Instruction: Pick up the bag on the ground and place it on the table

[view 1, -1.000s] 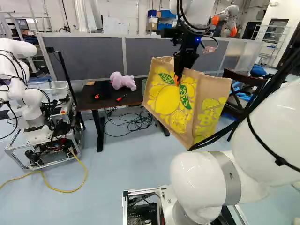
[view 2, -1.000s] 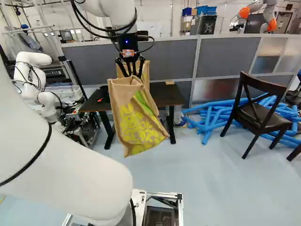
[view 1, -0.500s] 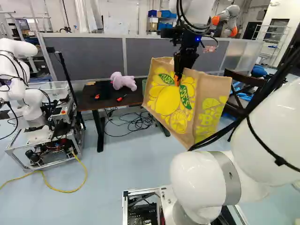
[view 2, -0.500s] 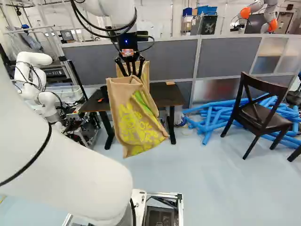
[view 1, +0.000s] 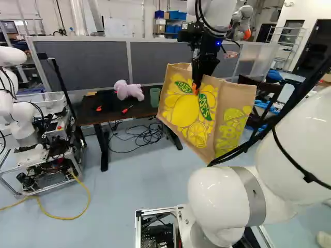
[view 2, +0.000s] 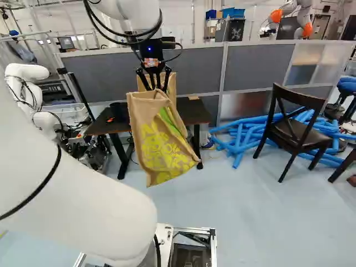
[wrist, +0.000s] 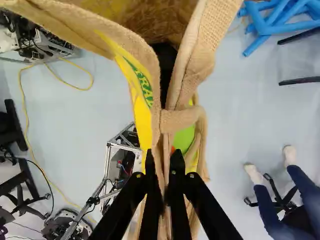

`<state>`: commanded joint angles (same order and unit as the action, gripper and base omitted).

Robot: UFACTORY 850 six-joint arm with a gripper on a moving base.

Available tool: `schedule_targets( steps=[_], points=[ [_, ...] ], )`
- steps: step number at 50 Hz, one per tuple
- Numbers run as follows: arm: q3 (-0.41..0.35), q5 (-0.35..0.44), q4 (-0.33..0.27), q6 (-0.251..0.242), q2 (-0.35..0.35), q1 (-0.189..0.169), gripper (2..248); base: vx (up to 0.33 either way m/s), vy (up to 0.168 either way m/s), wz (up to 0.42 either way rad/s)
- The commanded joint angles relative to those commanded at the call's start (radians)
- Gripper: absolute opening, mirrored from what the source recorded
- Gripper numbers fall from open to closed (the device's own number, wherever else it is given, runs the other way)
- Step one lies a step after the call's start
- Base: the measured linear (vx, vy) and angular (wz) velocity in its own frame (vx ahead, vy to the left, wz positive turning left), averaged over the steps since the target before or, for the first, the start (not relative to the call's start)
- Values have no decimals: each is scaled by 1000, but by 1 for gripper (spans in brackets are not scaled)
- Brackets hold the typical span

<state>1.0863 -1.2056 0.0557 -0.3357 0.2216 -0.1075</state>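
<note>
Right of middle in the left base view, our black two-fingered end effector (view 1: 196,88) suspends the tan, yellow-printed fabric bag (view 1: 181,111). Right base view: it hangs in front of the dark rectangular tabletop (view 2: 194,113). Wrist view: we clamp its fabric between both fingers.

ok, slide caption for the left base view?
Tool holding a lemon-print bag aloft, a dark table with a pink plush toy behind.

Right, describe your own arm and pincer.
My arm has rounded white segments, one with a grey band, and black cables strapped along it. The black pincer has two slim fingers with orange pads; a small blue light shows above.
</note>
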Motion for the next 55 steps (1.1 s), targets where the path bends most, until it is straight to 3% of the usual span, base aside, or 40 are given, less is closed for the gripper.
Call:
schedule_targets(
  steps=[39, 55],
  points=[
    [0, 0, 0, 0, 0, 0, 22, 4, -44, -213],
    [0, 0, 0, 0, 0, 0, 22, 6, -9, -38]
  ],
)
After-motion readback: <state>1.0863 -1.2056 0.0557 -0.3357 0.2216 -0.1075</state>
